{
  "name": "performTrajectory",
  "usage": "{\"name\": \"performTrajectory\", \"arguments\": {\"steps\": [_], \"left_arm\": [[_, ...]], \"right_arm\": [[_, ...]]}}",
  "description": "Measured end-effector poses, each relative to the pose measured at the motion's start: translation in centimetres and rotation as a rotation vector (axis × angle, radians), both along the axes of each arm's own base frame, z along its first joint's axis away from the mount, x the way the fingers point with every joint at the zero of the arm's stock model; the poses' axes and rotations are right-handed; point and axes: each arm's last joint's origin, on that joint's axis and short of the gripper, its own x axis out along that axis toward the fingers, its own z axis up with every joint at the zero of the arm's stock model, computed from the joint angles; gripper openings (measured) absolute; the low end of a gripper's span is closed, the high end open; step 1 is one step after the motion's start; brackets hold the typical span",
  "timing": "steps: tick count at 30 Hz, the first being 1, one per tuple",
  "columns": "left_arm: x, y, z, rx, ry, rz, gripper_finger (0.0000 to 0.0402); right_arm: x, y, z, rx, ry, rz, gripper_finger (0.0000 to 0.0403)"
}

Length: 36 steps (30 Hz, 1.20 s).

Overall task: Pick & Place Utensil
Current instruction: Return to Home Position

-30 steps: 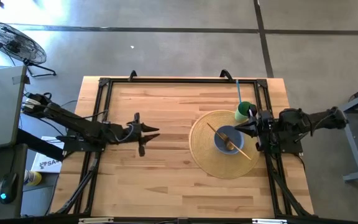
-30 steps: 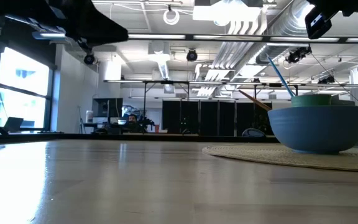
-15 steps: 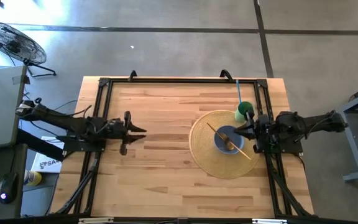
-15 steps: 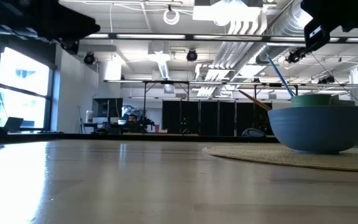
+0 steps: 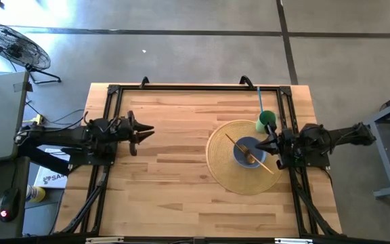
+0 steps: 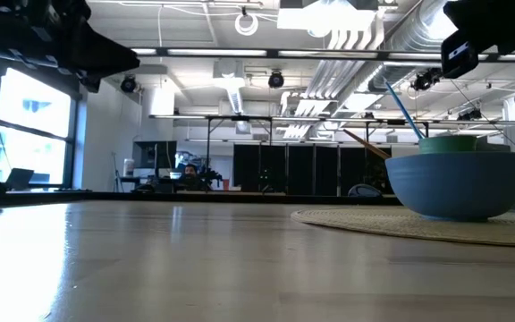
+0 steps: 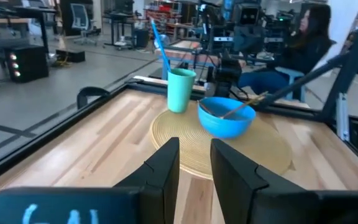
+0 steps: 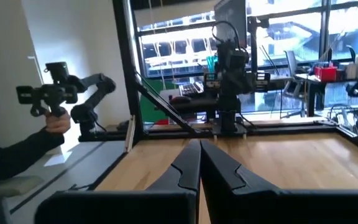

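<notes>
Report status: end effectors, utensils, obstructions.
Left end effector open, empty, over left side of table. Right end effector shut, empty, beside blue bowl. Wooden utensils in bowl. Green cup close beside right arm.

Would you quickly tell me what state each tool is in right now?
Left tool: open, holding nothing.
Right tool: shut, holding nothing.

My high camera looks straight down on the whole bench point(image 5: 181, 196). The low camera sits at bench-top height. The left wrist camera faces the right edge. All three show the blue bowl point(image 6: 459, 192).
</notes>
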Motion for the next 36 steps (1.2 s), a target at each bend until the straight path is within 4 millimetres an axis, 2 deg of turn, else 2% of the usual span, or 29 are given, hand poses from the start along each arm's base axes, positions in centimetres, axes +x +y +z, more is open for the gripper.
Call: {"name": "performTrajectory", "arguments": {"steps": [7, 18, 23, 29, 33, 36], "left_arm": [[-1.6, 0.1, 0.1, -0.036, -0.074, 0.029, 0.0090], [-1.8, 0.2, -4.3, -0.064, -0.092, 0.063, 0.0090], [-1.8, 0.2, -4.6, -0.077, -0.077, 0.084, 0.0090], [-1.8, 0.2, -4.7, -0.077, -0.076, 0.083, 0.0090], [-1.8, 0.2, -4.9, -0.077, -0.056, 0.089, 0.0090], [-1.8, 0.2, -5.1, -0.077, -0.039, 0.089, 0.0090]], "right_arm": [[-0.6, -0.1, 0.0, -0.017, -0.011, 0.002, 0.0001], [-0.6, 0.0, -0.1, -0.030, -0.005, 0.015, 0.0001], [-0.6, 0.2, -0.1, -0.002, 0.001, 0.090, 0.0001], [-0.6, 0.1, 0.0, -0.018, -0.029, 0.057, 0.0000], [-0.2, 0.2, -1.6, 0.010, -0.118, 0.094, 0.0000], [-0.1, 0.1, -2.6, 0.006, -0.094, 0.084, 0.0000]]}}
